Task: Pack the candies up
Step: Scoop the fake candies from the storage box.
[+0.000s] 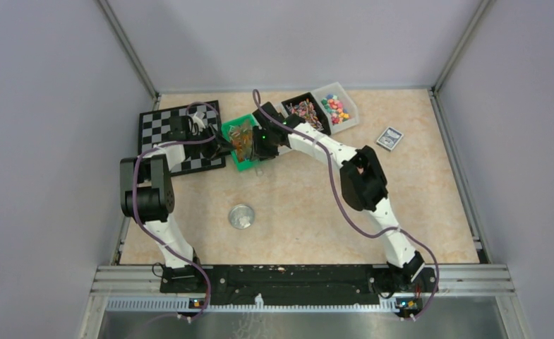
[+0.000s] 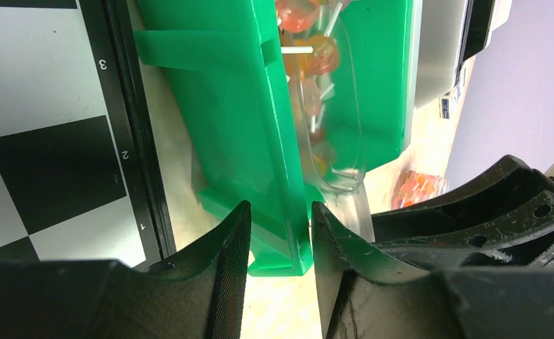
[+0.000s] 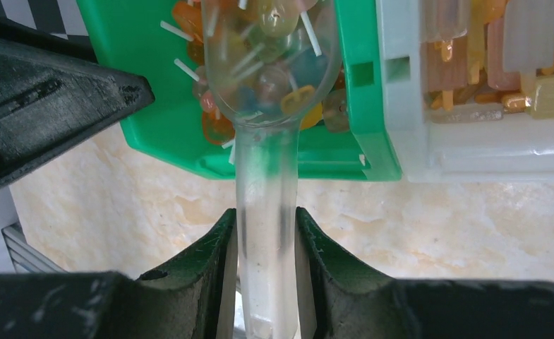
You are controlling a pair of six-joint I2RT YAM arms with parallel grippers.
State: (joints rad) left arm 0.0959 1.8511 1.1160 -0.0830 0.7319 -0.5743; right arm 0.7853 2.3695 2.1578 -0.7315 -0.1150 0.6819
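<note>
As my right gripper [image 3: 265, 224] is the one working, I report it first: its jaws are pressed narrow on the handle of a clear scoop [image 3: 267, 148], one finger on each side and no gap showing. The scoop's bowl reaches forward into a green bin [image 3: 143, 78] and lies over the candies [image 3: 214, 126] there. They are mostly orange, some yellow and pink, with short white sticks. Several sit inside the bowl itself.

My left gripper [image 2: 279, 212] stands astride the long side wall of the same green bin, near its end corner. One finger is outside the wall and one inside, both closed against it. The scoop's bowl shows just beyond that wall, inside the bin.

A whitish bin [image 3: 401, 106] touches the green bin on its right side and holds long wrapped sweets, amber and yellow.

On the table [image 1: 295, 212], the green bin sits toward the far edge, left of centre. A checkerboard [image 1: 178, 138] lies just beside it, toward the far left corner. A black bin [image 1: 304, 111] and a clear bin [image 1: 336, 107], both holding mixed-colour sweets, stand side by side along the far edge. A small card [image 1: 389, 138] lies toward the far right corner. A round metal tin [image 1: 241, 216] stands well apart from the bins, toward the near edge and left of centre.
</note>
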